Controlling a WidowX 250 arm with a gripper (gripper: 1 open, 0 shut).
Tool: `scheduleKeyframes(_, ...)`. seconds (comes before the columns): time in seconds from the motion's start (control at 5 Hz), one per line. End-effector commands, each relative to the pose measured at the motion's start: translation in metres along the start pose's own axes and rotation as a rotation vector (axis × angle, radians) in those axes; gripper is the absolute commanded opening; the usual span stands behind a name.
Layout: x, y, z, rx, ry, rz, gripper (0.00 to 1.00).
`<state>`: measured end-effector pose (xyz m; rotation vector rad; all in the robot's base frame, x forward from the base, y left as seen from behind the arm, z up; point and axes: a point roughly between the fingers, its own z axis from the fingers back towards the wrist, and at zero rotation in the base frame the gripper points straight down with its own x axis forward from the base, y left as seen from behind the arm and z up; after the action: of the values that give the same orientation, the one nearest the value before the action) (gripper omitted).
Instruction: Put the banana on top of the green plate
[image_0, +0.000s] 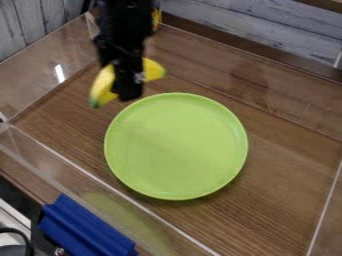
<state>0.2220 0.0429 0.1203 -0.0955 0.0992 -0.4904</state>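
- 1 wooden table (287, 130) with a dark brown grain fills most of the view; clear plastic walls (34, 160) stand along its near and left edges.
- 1 green plate (177, 145) lies flat on the table at the centre, round, lime-coloured, with a shallow raised rim. Its surface is bare.
- 1 black robot arm (118, 25) comes down from the top edge at upper left, pointing downward.
- 1 blue object (83, 232) sits at the bottom left, outside the clear wall; what it is cannot be made out.
- 1 gripper (127, 88) at the arm's lower end is clenched around the banana, its dark fingers crossing the fruit's middle.
- 1 banana (107, 84) is yellow and curved, held in the gripper above the table, just beyond the plate's upper-left rim. 1 end hangs lower at the left, the other end sticks out to the right of the fingers. It is blurred.
- 1 yellow container (146, 17) stands at the back, mostly hidden behind the arm. It carries a label, but the writing is too small and blurred to read.
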Motion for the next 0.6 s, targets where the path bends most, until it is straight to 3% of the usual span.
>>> scheduleKeyframes(0.0,0.011,-0.027,0.000,0.020,-0.037,-0.002,0.00)
scheduleKeyframes(0.4,0.025,-0.057,-0.023,0.027,-0.035,-0.017,0.00)
